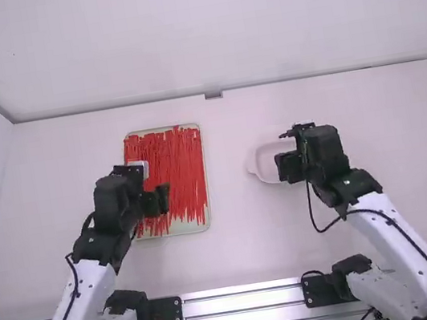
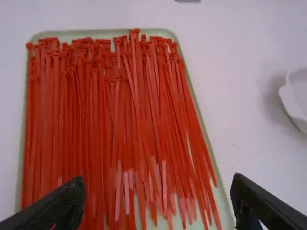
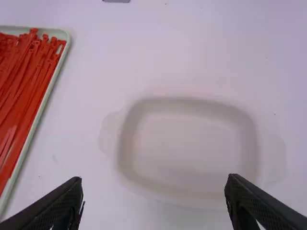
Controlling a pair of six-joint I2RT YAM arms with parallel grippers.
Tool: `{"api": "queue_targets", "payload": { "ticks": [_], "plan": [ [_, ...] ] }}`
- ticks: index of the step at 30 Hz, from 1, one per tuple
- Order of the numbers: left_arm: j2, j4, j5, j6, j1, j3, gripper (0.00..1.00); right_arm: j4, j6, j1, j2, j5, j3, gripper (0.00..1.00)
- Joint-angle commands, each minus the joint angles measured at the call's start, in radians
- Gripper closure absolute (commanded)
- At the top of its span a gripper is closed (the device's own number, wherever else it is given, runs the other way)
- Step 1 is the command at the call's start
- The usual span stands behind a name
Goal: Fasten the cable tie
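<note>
**Table**: white and flat, it is carrying every item below.

**Tray**: pale green and rectangular, it is lying left of the table's middle, ahead of the left arm.

**Cable ties**: a red heap is covering nearly the whole tray. The strands are running roughly parallel, with heads towards the far rim and tails towards the arm, and many are crossing one another. None is fastened yet.

**Dish**: white, shallow and with rounded corners, it is sitting on the table right of the tray and well apart from it. Nothing is lying in it.

**Left gripper**: it is hovering over the near end of the tray with its jaws standing wide apart. It is gripping nothing.

**Right gripper**: it is hanging over the near side of the dish, likewise spread wide and carrying nothing.

**Handling note (judgement):** the step in hand looks like picking one tie out of the heap.
- The left gripper is best aiming at a tail lying loose along the heap's right edge, where fewer strands are overlapping.
- It should be coming down steeply and closing on that strand alone.
- A slow lift would be letting neighbouring ties slide off.
- The main risk is a bundle coming up together.
- The right gripper is well placed to take the head end for threading.
</note>
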Motion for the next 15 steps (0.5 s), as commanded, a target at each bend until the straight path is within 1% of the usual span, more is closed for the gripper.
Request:
{"api": "queue_targets", "payload": {
  "ticks": [1, 2, 4, 9, 15],
  "plan": [
    [0.040, -0.036, -0.056, -0.006, -0.013, 0.080, 0.16, -0.025, 0.033, 0.008, 0.034, 0.052, 0.071, 0.16],
    [0.044, -0.039, -0.058, -0.006, -0.014, 0.084, 0.15, -0.027, 0.034, 0.006, 0.037, 0.052, 0.074, 0.16],
    [0.078, -0.073, -0.067, 0.007, -0.004, 0.128, 0.13, -0.049, 0.033, -0.004, 0.066, 0.036, 0.103, 0.12],
    [0.139, -0.098, 0.002, 0.012, 0.044, 0.184, 0.07, -0.088, 0.051, -0.009, 0.135, 0.039, 0.155, 0.07],
    [0.179, -0.116, 0.047, 0.007, 0.090, 0.216, 0.03, -0.105, 0.062, 0.002, 0.177, 0.042, 0.190, 0.03]
  ]
}}
